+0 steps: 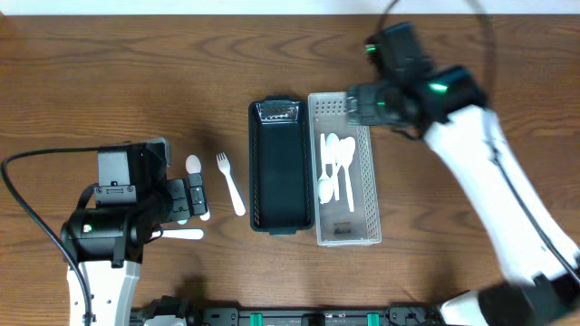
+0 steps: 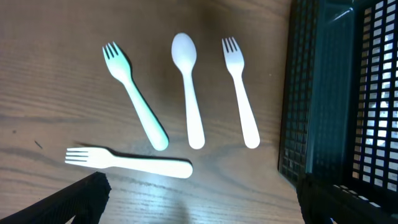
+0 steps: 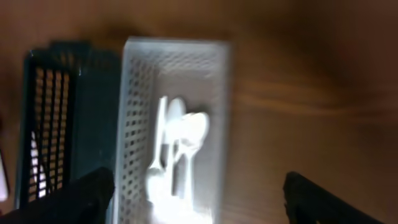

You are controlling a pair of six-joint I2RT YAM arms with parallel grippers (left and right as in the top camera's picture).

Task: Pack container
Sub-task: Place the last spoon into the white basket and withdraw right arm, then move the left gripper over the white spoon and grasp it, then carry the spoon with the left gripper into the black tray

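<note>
Both of my grippers stand spread wide and hold nothing. The right gripper [image 3: 199, 200] hovers with its dark fingers [image 3: 62, 199] far apart. Between them I look straight down on the white basket [image 3: 174, 74], without touching it. That basket lies snug alongside the dark basket [image 3: 62, 112], long side to long side. My right gripper hangs over the end of the white basket farther from my base. Inside it lies a cluster of white spoons [image 3: 183, 140], set lengthwise with their bowls overlapping. My wrist view is too blurred for me to count them. On the opposite side of the dark basket, my left gripper [image 2: 199, 196] hangs just as widely parted above loose cutlery on bare wood, touching none of it. Closest to its fingers, a crosswise fork [image 2: 127, 163] lies with its tines pointing away from the dark basket. Past it three pieces run roughly side by side, heads pointing away from me. An upright fork [image 2: 241, 93] lies nearest the dark basket. A loose spoon [image 2: 188, 90] comes next. A tilted fork [image 2: 135, 96] lies farthest from the basket, leaning outward. All of this rests on a brown table [image 1: 109, 72] with strong wood grain. A black cable [image 1: 18, 195] loops over it, well away from the dark basket on my left arm's side. Beyond the table's far edge only a pale strip [image 1: 181, 5] shows, and I cannot tell what it is.
</note>
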